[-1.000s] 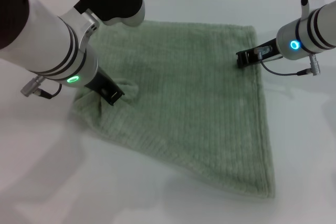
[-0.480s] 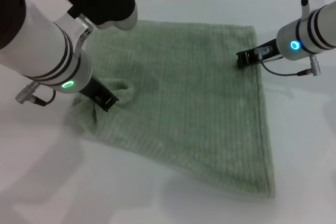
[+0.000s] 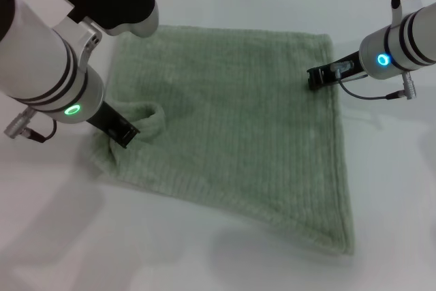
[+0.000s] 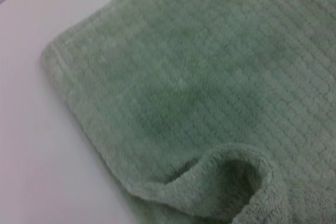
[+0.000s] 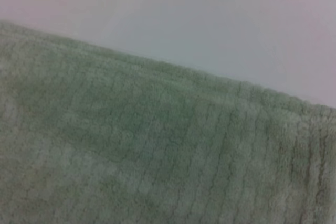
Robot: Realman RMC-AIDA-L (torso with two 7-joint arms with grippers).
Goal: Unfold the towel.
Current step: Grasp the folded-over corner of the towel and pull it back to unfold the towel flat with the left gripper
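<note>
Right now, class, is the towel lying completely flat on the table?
No: the towel has a raised fold bunched up at the left hand.

Towel point(image 3: 238, 134) on table point(image 3: 381, 202)

Ribbed terry towel point(image 3: 238, 127), smooth matt table point(image 3: 204, 264)

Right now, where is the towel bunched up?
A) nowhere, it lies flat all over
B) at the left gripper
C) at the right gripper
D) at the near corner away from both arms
B: the towel rises in a curled fold right at the left gripper, while it lies flat around the right gripper and at the near corner.
</note>
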